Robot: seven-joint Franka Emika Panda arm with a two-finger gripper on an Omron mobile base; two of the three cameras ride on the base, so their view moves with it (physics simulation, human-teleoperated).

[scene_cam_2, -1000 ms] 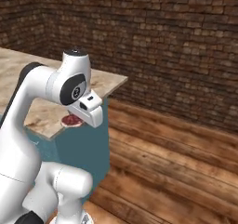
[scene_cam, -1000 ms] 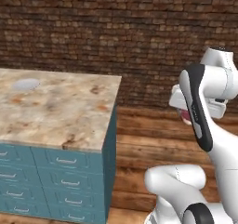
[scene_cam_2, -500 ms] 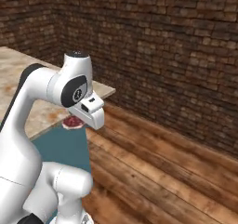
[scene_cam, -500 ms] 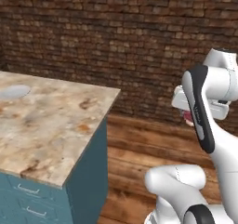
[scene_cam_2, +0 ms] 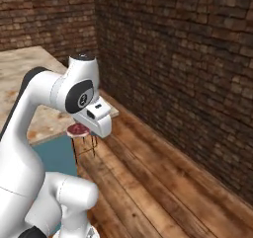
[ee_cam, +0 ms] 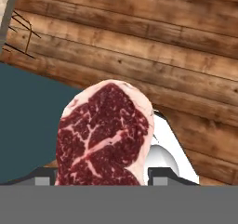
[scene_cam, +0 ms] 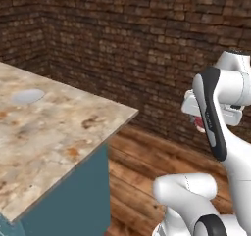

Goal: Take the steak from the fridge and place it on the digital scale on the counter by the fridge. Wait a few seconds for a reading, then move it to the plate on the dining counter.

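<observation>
The fingers hold the steak by its two opposite sides; soft, limp, probably slippery; needs a firm central grip.

I have the arm folded up tall over the base, elbow high and the forearm bending back down so the hand hangs at about shoulder height. In the right base view the gripper sits just under the white wrist block, pointing down and a little toward the camera side. In the left base view the gripper is mostly hidden behind the dark-striped forearm link. Through the hand view I see the jaws closed onto the steak, which lies flat between the fingertips, held clear of everything below.
</observation>
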